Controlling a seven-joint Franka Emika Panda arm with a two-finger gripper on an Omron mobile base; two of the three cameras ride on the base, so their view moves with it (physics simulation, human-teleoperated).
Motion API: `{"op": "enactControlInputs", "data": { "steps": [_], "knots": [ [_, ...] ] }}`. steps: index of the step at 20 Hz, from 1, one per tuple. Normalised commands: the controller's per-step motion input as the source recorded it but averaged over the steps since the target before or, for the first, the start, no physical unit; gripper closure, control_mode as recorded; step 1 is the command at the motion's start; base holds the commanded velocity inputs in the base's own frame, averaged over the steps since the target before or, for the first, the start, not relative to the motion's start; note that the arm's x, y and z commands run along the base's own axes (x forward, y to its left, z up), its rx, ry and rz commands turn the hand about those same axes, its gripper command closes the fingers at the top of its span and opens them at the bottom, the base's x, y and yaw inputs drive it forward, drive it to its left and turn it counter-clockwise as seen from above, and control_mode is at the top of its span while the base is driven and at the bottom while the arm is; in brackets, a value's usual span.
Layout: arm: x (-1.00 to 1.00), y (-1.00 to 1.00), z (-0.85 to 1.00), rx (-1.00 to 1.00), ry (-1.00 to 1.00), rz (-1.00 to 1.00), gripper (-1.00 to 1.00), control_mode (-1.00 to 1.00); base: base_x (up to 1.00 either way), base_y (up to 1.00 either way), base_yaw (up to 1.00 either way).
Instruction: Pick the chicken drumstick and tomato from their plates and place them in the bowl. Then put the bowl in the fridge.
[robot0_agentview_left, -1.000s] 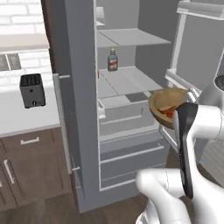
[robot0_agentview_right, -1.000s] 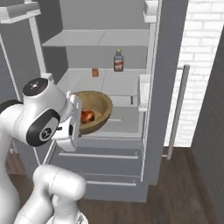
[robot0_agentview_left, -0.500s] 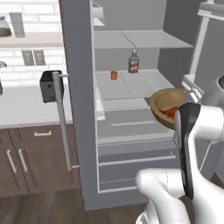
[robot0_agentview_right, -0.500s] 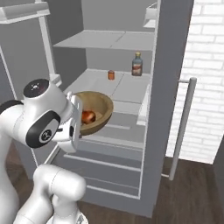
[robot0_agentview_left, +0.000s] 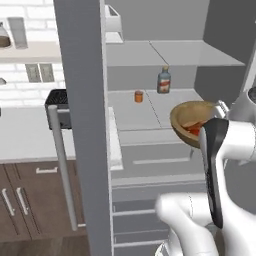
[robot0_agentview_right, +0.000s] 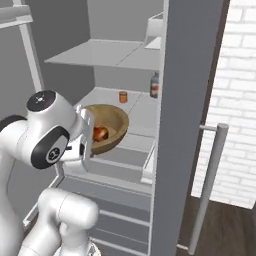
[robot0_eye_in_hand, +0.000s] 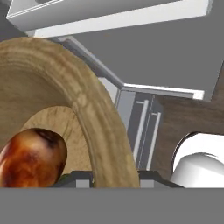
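Hand view is showing the gripper (robot0_eye_in_hand: 108, 177) clamped together on the rim of one wooden bowl (robot0_eye_in_hand: 94, 118), with one finger (robot0_eye_in_hand: 78, 178) inside the wall and the other outside it. One golden-brown chicken drumstick (robot0_eye_in_hand: 31, 157) is lying in the bottom of that bowl, close to the fingers.

From the left base view, the bowl (robot0_agentview_left: 187, 117) is hanging in the air in front of the open fridge (robot0_agentview_left: 82, 115), level with the middle shelf (robot0_agentview_left: 145, 107), and something red, which could be the tomato (robot0_agentview_left: 194, 131), is peeking over its near rim beside the arm. Two small things are standing on that shelf: one bottle (robot0_agentview_left: 163, 80) with a red label and one small orange jar (robot0_agentview_left: 138, 96), near each other and apart from the bowl. One dark toaster (robot0_agentview_left: 57, 106) is sitting on the counter (robot0_agentview_left: 25, 135) to the left of the fridge.

From the right base view, the bowl (robot0_agentview_right: 111, 126) is sitting just beside the robot's round wrist, with one reddish-brown lump inside, and the same bottle (robot0_agentview_right: 155, 85) and jar (robot0_agentview_right: 123, 96) are standing behind it. One long bar handle (robot0_agentview_right: 207, 187) is running down the fridge door.
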Motion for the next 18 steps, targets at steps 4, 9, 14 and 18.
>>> {"op": "enactControlInputs", "data": {
  "steps": [4,9,14,18],
  "knots": [
    [0.00,0.00,0.00,0.00,0.00,0.00,1.00,1.00,0.68,0.00,0.00],
    [0.85,0.00,-0.22,0.00,0.00,0.00,1.00,-1.00,0.00,0.00,0.00],
    [1.00,-0.01,-0.39,0.00,0.04,0.00,1.00,-1.00,0.00,0.00,0.00],
    [0.88,-0.23,-0.19,0.00,0.03,0.00,1.00,-1.00,0.00,0.00,0.00]
  ]
}}
